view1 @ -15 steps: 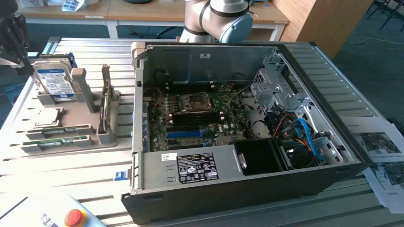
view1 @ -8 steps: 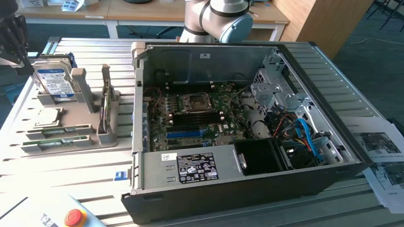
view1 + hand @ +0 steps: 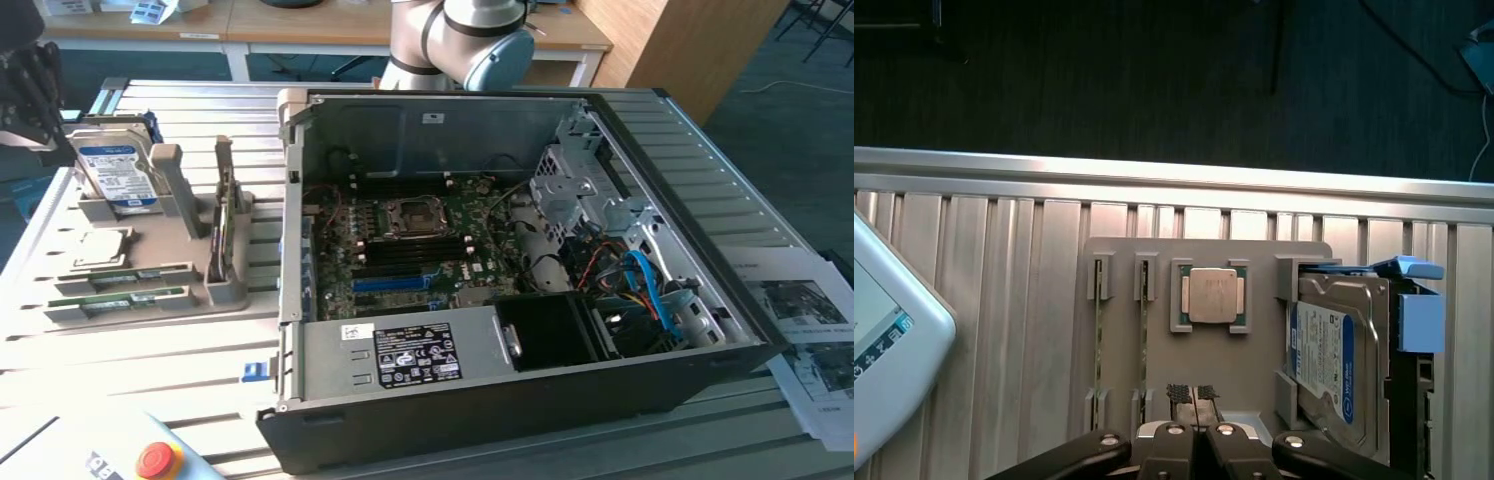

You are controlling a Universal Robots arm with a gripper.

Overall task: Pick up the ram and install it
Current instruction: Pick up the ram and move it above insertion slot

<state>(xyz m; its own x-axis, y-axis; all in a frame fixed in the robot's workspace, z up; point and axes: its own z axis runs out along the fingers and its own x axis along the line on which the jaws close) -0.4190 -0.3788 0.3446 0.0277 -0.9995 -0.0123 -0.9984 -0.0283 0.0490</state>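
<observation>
The pincer (image 3: 1194,393) was closed, its two black pads (image 3: 1179,393) pressed together with nothing between them. It hung over the grey tray (image 3: 1259,355), close to the nearer ram stick (image 3: 1144,340) but not above it; it sat between that stick's line and the processor (image 3: 1212,295). Both sticks stood on edge in the tray's end brackets, untouched, with the second ram stick (image 3: 1099,340) just beside the first. The tray lay well apart from the blue slot (image 3: 394,283) inside the open computer case (image 3: 534,380).

The step in hand looked like the approach to the pick. Doing it well would have meant opening the pads wider than the thin board and centring them across its upper edge near mid-length. The lift then needed to go straight out of the brackets, since a slanted pull could jam or flex the stick. The grip also had to stay clear of the neighbouring stick.

The count was two ram sticks, one processor, one hard drive (image 3: 1324,350), one tray and one computer case. There was also one red stop button (image 3: 160,460). A further board (image 3: 227,215) seemed to stand on edge in the tray, though what it was could not be made out.
</observation>
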